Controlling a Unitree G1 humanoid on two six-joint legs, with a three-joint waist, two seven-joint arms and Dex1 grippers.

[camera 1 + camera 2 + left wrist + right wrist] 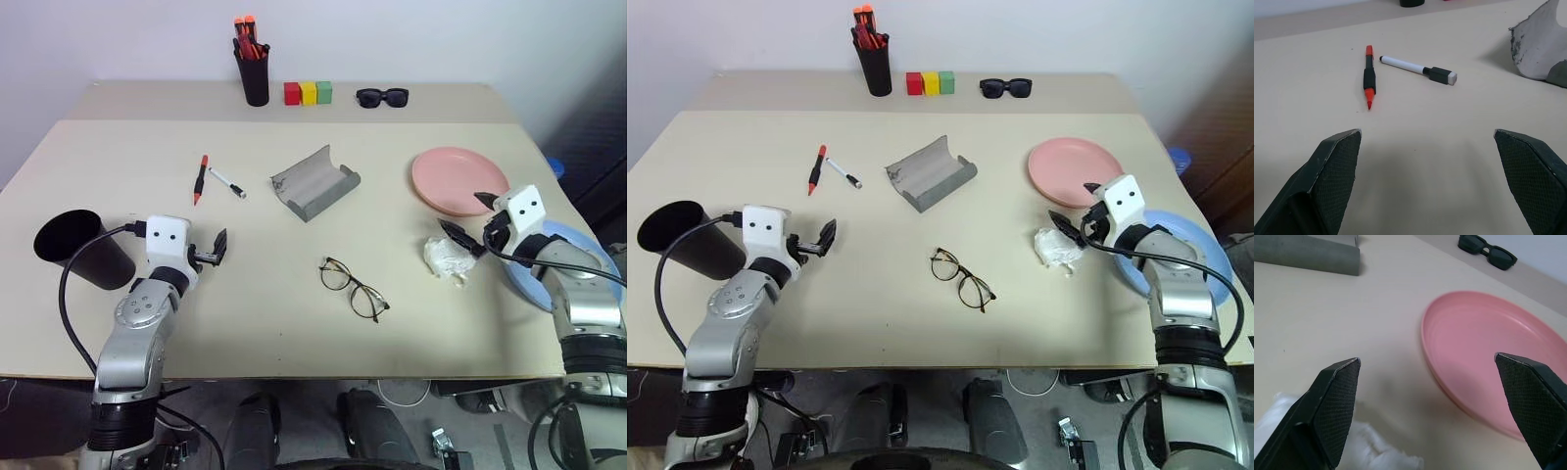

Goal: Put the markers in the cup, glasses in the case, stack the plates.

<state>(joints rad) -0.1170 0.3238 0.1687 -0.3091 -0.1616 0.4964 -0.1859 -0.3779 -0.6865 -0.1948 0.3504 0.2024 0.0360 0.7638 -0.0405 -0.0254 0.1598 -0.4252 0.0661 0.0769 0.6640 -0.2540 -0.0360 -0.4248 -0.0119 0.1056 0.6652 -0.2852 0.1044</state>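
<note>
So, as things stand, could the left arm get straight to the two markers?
Probably yes. The left gripper is open and empty, and the red marker and white marker lie on bare table right ahead of its fingers. The black cup sits off to its side, out of the path.

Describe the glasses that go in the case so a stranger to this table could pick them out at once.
Start at the open grey case in the middle of the beige table, then look toward the table's near edge. The glasses lie there alone on the bare surface, unfolded. Thin dark wire frames and clear roundish lenses set them apart from the thick black sunglasses at the far edge.
</note>
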